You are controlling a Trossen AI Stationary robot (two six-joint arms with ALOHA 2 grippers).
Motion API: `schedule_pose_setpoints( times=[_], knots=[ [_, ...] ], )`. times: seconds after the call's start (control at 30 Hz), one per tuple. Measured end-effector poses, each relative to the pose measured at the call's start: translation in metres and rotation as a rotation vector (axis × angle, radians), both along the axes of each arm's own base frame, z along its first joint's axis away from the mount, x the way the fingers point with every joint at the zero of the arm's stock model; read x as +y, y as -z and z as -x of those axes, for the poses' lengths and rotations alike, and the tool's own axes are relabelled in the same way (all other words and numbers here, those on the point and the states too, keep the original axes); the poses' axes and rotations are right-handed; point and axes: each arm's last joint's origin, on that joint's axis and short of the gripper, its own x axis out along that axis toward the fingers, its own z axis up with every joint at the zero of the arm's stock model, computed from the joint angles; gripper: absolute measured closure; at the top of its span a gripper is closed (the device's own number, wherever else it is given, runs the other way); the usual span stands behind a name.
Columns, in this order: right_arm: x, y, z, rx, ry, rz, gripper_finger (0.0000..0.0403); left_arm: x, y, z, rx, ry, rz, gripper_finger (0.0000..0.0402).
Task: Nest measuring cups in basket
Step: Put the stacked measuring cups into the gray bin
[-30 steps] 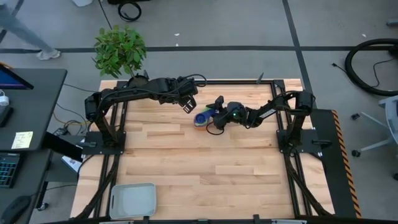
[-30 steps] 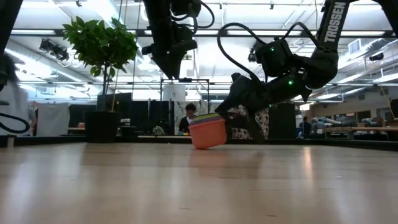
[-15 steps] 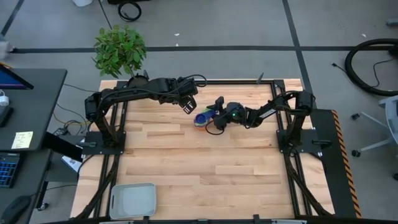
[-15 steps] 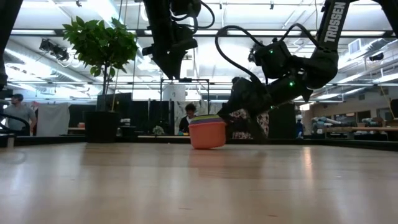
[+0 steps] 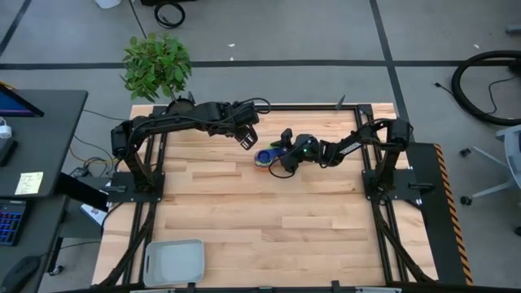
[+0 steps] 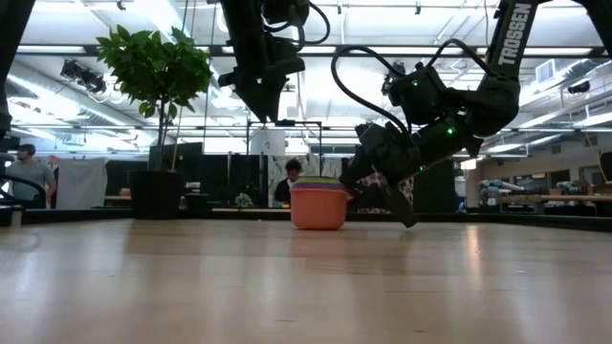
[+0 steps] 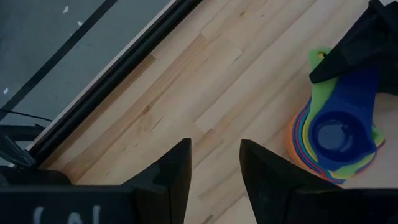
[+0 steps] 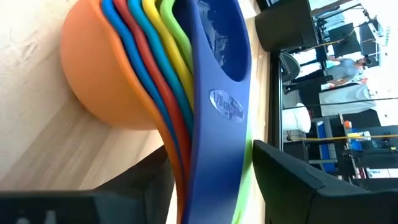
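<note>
High view: the nested measuring cups (image 5: 264, 156) sit mid-table just ahead of the right gripper (image 5: 279, 155), while the basket (image 5: 173, 261) lies well apart at the near-left corner.

The left gripper (image 5: 245, 140) hovers beside the stack, fingers spread on nothing.

Low view: the stack (image 6: 318, 204), tilted a second ago, now rests flat on the table (image 6: 287, 287) — probably set down, so the carry to the basket is not under way yet.

Left wrist view: beyond the parted fingers (image 7: 174, 171) the cups (image 7: 336, 140) lie with the right gripper at their handles.

Right wrist view — only here do the handles (image 8: 217, 118) show between the right fingers (image 8: 292, 180), which stand wide either side; whether they press I cannot tell.
</note>
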Motion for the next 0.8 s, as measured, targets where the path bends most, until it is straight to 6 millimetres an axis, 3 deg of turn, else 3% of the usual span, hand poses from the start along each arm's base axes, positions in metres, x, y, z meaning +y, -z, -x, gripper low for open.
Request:
schedule_pose_setpoints(
  times=[0.6, 0.8],
  knots=[
    [0.0015, 0.0003, -0.0005, -0.026, -0.021, -0.082, 0.0311, 0.0001, -0.0004, 0.0003, -0.001, 0.000, -0.001, 0.0260],
    [0.0015, 0.0004, -0.0004, -0.033, -0.010, -0.104, 0.0317, 0.0001, -0.0004, 0.0003, -0.001, 0.000, -0.001, 0.0260]
  ],
)
